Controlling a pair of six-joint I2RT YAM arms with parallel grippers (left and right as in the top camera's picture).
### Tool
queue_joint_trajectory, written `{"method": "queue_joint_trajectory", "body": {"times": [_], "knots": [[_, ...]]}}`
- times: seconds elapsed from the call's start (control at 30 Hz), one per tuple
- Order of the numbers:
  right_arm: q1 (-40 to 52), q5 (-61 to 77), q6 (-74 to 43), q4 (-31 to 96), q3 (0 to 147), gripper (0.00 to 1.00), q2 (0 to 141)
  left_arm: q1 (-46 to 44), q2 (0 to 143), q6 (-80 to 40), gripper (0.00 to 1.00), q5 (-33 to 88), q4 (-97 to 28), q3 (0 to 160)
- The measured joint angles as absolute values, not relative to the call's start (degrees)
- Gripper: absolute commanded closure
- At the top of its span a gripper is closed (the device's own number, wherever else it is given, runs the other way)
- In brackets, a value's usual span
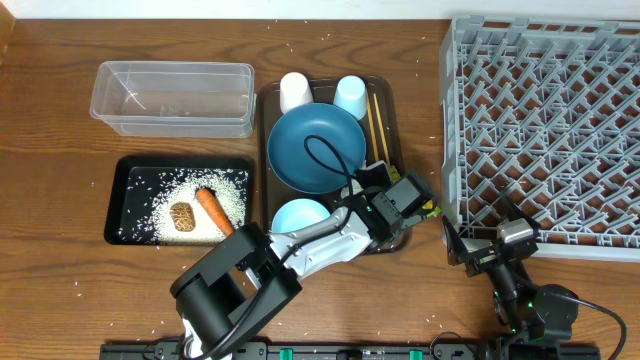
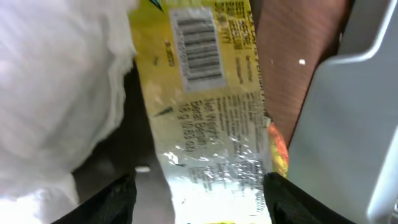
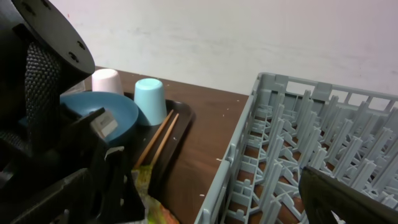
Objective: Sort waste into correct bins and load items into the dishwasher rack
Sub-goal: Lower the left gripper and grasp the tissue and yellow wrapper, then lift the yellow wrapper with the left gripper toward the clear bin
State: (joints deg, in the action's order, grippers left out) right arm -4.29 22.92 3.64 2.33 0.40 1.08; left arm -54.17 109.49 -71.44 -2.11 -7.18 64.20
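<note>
My left gripper (image 1: pixel 414 204) is open, low over the front right corner of the brown serving tray (image 1: pixel 268 130). In the left wrist view its fingers (image 2: pixel 199 208) straddle the green-yellow snack wrapper (image 2: pixel 211 112), with the crumpled white tissue (image 2: pixel 56 93) to the left. The wrapper's edge also shows in the overhead view (image 1: pixel 433 210). The tray holds the dark blue plate (image 1: pixel 315 148), white cup (image 1: pixel 294 92), light blue cup (image 1: pixel 350 97), bowl (image 1: pixel 300 218) and chopsticks (image 1: pixel 375 125). My right gripper (image 1: pixel 468 250) is open and empty at the dishwasher rack's (image 1: pixel 545 120) front left corner.
The black tray (image 1: pixel 130 200) holds rice (image 1: pixel 165 195), the carrot (image 1: pixel 212 208) and the brown lump (image 1: pixel 182 216). The clear tub (image 1: pixel 172 97) stands behind it. Rice grains lie scattered on the wooden table. The rack wall (image 2: pixel 354 124) is close to the right of my left gripper.
</note>
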Motion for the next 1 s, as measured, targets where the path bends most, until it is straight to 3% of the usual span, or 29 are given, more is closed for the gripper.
{"method": "queue_joint_trajectory", "body": {"times": [0.13, 0.33, 1.0], "knots": [[-4.29, 22.92, 3.64, 2.33, 0.4, 0.01, 1.08, -54.17, 109.51, -70.83, 0.22, -3.49, -7.16, 64.2], [-4.29, 22.92, 3.64, 2.33, 0.4, 0.01, 1.08, -54.17, 110.02, -70.7, 0.22, -4.03, -6.9, 64.2], [-4.29, 22.92, 3.64, 2.33, 0.4, 0.01, 1.08, -54.17, 110.26, -70.74, 0.33, -4.8, -2.68, 64.2]]}}
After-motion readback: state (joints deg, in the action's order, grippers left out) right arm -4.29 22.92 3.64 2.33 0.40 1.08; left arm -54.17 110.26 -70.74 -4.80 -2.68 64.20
